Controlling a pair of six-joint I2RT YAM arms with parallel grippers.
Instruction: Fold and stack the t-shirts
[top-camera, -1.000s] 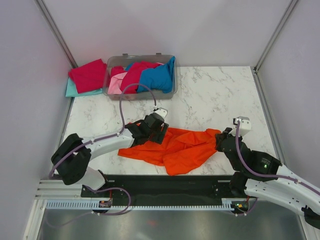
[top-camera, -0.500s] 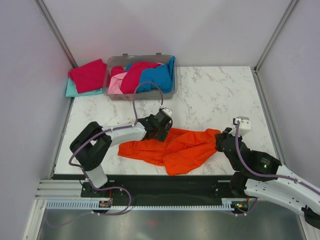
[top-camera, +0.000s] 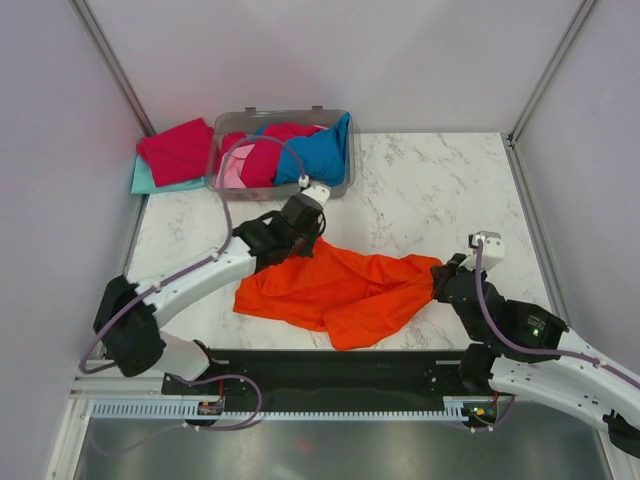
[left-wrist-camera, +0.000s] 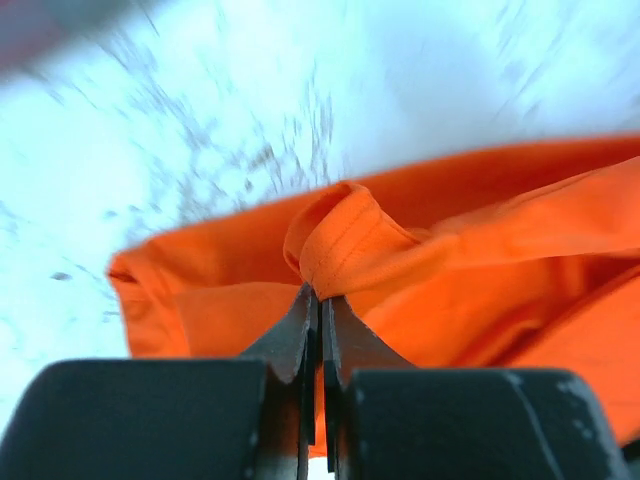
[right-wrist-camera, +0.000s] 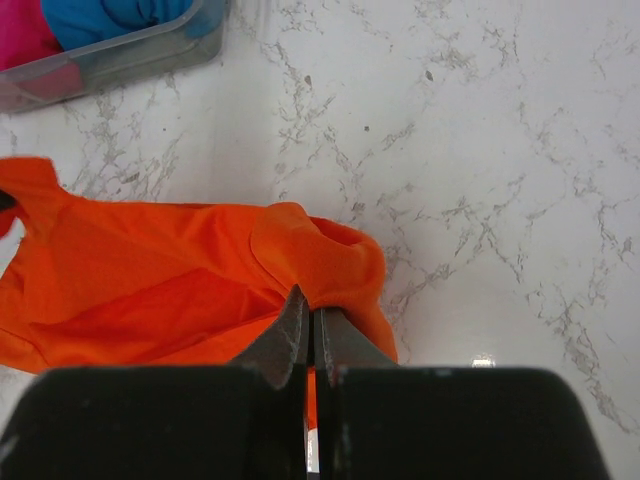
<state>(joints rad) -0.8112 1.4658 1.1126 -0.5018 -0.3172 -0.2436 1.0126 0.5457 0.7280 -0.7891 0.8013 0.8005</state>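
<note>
Orange shirt (top-camera: 345, 290) is being held on the table (top-camera: 440, 190) between both grippers: one fold is being pinched by the fully closed left gripper (left-wrist-camera: 320, 300), another by the closed right gripper (right-wrist-camera: 308, 308). Bin (top-camera: 282, 113) is being seen beyond the left gripper.

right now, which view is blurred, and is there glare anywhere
Left wrist: the table is smeared by motion, while the orange t-shirt in the left tool looks fairly sharp. Right wrist: crisp, with one small glare spot on the table near the right tool. Top external: sharp except for the blurred moving left arm, evenly lit.
</note>
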